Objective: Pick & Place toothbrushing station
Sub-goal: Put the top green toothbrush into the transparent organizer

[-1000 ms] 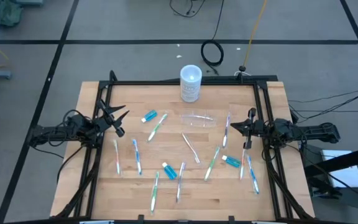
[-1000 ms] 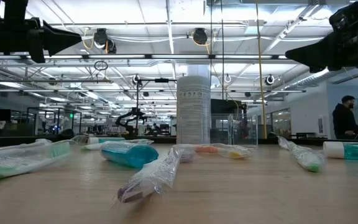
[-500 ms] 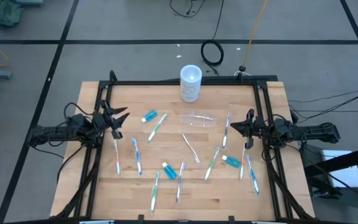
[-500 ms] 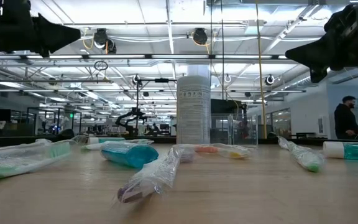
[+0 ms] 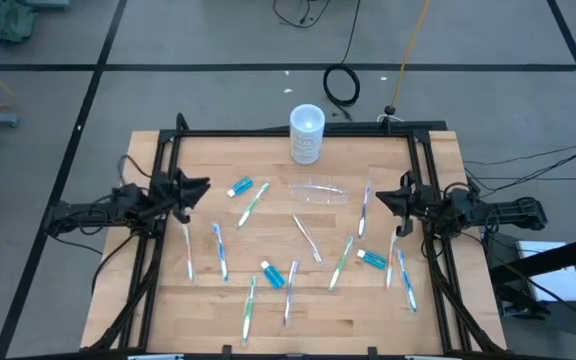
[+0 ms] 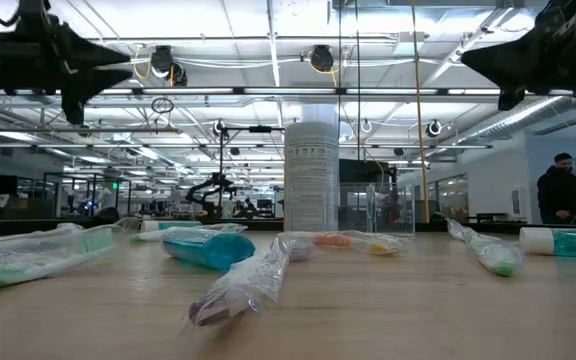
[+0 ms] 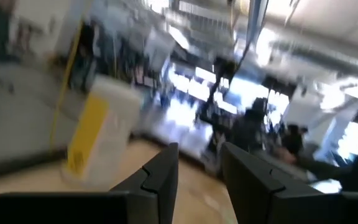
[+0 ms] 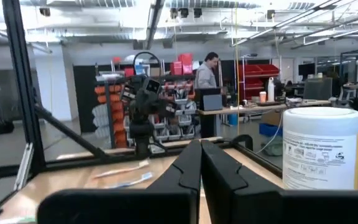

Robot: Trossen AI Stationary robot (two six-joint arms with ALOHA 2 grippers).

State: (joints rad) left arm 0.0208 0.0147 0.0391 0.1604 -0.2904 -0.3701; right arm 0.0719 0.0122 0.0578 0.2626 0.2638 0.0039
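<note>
The clear container (image 5: pixel 318 190) lies on its side on the wooden table, just near of the white cylinder (image 5: pixel 307 133). Several wrapped toothbrushes lie flat around it, such as a green one (image 5: pixel 253 204), a white one (image 5: pixel 307 238) and a blue one (image 5: pixel 218 250). Three blue tubes (image 5: pixel 240 187) (image 5: pixel 272 275) (image 5: pixel 372 259) lie among them. My left gripper (image 5: pixel 204 184) hovers open above the table's left side, pointing right; it also shows in its wrist view (image 7: pixel 199 155). My right gripper (image 5: pixel 382 195) hovers shut above the right side, pointing left; its wrist view (image 8: pixel 201 149) shows the fingers together.
The white cylinder stands upright at the table's far edge and shows in the low view (image 6: pixel 311 175) and the right wrist view (image 8: pixel 321 146). A black frame (image 5: pixel 298 131) borders the table. A person (image 6: pixel 560 190) is in the room beyond the table.
My left gripper has turned about its own axis and edged a little toward the table's middle. My right gripper has also turned about its axis and risen slightly. Nothing on the table has moved.
</note>
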